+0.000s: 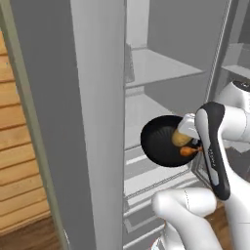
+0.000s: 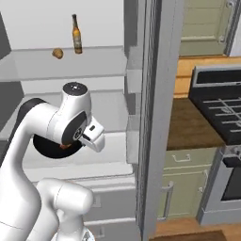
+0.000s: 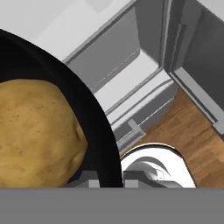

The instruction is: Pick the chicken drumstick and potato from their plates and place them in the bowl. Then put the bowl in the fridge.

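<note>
**Desk:** Pinching with the two-finger gripper [image 1: 194, 146], then?

**Photographer:** Yes. From the left base camera: clamped on the near rim of the round, glossy black bowl [image 1: 158, 141], held up at the open tall light-grey fridge [image 1: 161, 66], in front of its pale middle shelves. Tan-yellow oval potato [image 1: 179, 138] and small orange-brown chicken drumstick [image 1: 188, 151] both inside, bunched at the gripper side.

**Desk:** And from the right base camera?

**Photographer:** Mostly hidden behind the white arm, with a black crescent and a fleck of orange meat peeking out over a white shelf. Resting on it or just above: cannot tell. Higher up, on the top shelf, a slim brown glass bottle [image 2: 76, 34] and a darker brown lumpy food piece [image 2: 57, 53], well apart from the load.

**Desk:** Hand camera?

**Photographer:** Dark tips on either side of the black rim, potato looming large inside. Below, fridge drawers and warm wooden floor [image 3: 183, 131].

**Desk:** Advice for the placing?

**Photographer:** Probably best to keep the rim level, since a one-sided grip invites sagging and rolling food. Ease straight in, well past the shelf edge. Lower until seated, and only then spread the fingers and back out cleanly.
</note>
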{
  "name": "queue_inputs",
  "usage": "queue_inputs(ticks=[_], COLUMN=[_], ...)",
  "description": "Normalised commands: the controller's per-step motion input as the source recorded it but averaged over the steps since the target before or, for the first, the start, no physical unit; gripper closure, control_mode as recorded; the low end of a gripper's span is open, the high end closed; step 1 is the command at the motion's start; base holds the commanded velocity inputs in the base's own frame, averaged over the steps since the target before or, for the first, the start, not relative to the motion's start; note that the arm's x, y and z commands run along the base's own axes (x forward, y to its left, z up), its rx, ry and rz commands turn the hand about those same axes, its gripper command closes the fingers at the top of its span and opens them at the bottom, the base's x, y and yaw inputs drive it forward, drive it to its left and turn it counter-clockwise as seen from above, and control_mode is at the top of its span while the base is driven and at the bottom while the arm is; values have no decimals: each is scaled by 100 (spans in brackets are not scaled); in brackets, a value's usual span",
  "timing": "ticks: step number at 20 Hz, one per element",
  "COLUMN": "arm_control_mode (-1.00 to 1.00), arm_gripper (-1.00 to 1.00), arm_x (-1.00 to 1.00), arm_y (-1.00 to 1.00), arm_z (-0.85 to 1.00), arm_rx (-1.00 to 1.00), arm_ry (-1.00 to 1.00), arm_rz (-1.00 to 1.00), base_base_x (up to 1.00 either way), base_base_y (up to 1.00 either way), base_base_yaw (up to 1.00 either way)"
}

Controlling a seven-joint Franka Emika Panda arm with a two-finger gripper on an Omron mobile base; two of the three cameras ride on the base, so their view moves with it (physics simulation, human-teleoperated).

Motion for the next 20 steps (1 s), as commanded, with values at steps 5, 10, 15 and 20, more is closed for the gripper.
queue_inputs(ticks=[5, 10, 15, 20], arm_control_mode=[100, 100, 100, 100], arm_gripper=[100, 100, 100, 100], arm_x=[0, 0, 0, 0], arm_y=[0, 0, 0, 0], arm_z=[0, 0, 0, 0], arm_rx=[0, 0, 0, 0], arm_ry=[0, 0, 0, 0], arm_rz=[0, 0, 0, 0], base_base_x=[76, 36, 16, 45], base_base_y=[-13, 0, 0, 0], base_base_yaw=[44, 35, 35, 11])
